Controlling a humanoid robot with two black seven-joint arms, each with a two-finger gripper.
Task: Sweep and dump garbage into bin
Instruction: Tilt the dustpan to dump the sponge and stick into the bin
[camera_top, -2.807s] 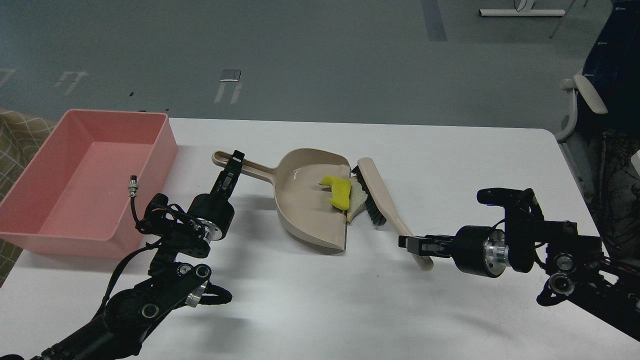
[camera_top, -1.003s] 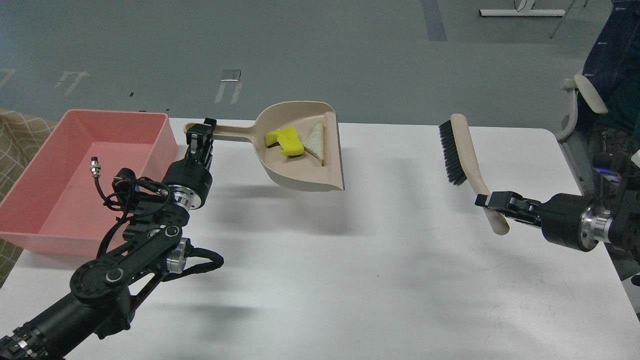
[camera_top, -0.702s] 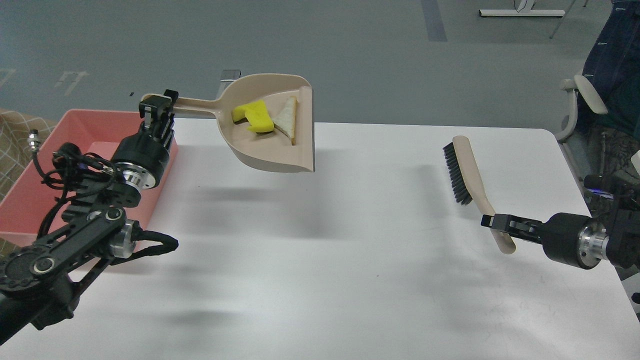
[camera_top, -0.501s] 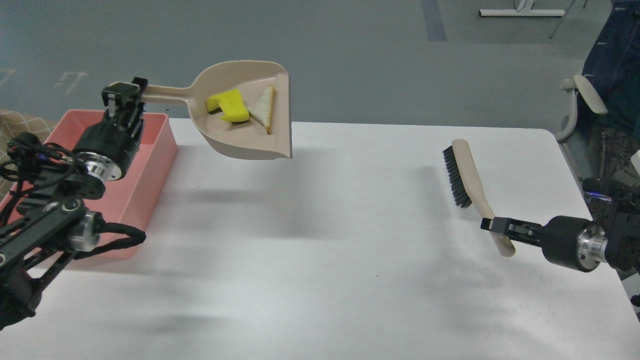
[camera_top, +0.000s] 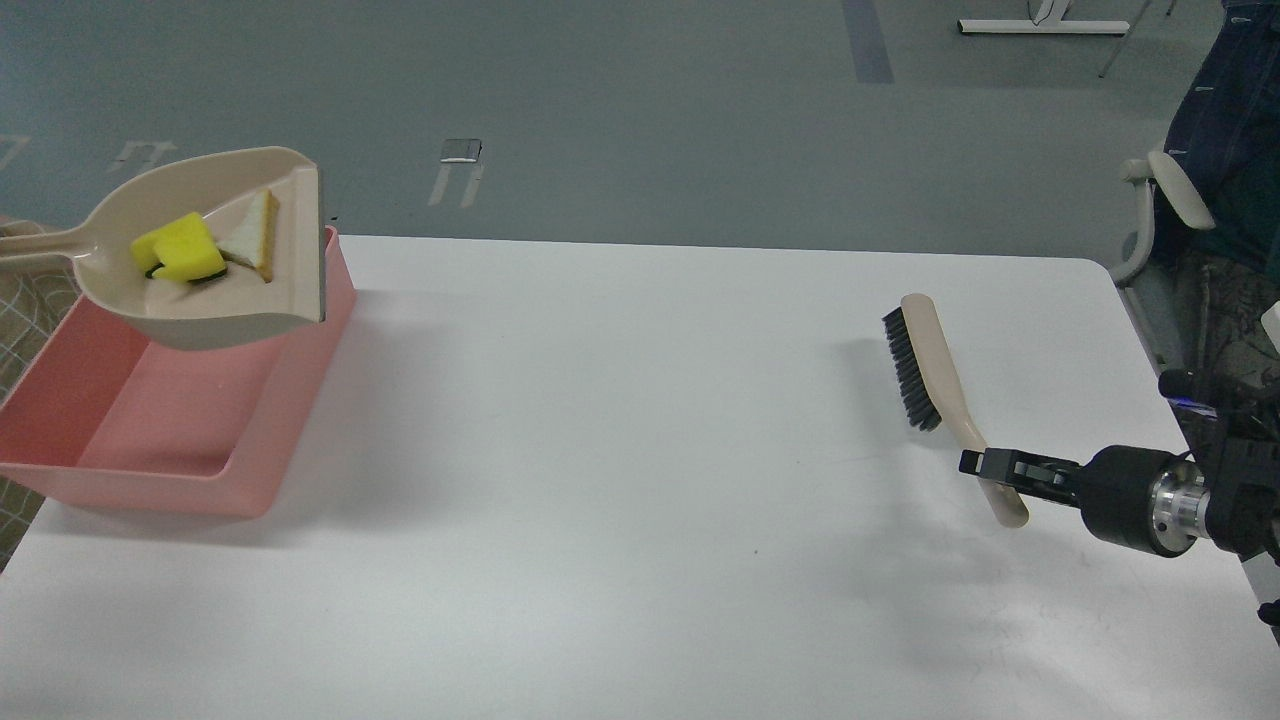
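Note:
The beige dustpan (camera_top: 215, 310) hangs in the air above the far part of the pink bin (camera_top: 150, 470) at the left. In it lie the garbage pieces: the yellow piece (camera_top: 180, 248) and the pale bread-like slice (camera_top: 256, 228). Its handle (camera_top: 35, 248) runs off the left edge, and my left gripper is out of view there. My right gripper (camera_top: 985, 468) at the right is shut on the handle of the beige brush (camera_top: 935, 365), whose black bristles (camera_top: 908, 368) face left, low over the table.
The white table (camera_top: 640, 480) spans the view. An office chair (camera_top: 1175, 210) stands past the table's right edge. A checkered cloth (camera_top: 30, 300) shows beyond the bin at the left.
The dustpan with both scraps has swung left from over the table to above the bin, and my left arm has left the view. The brush has shifted slightly toward the near side.

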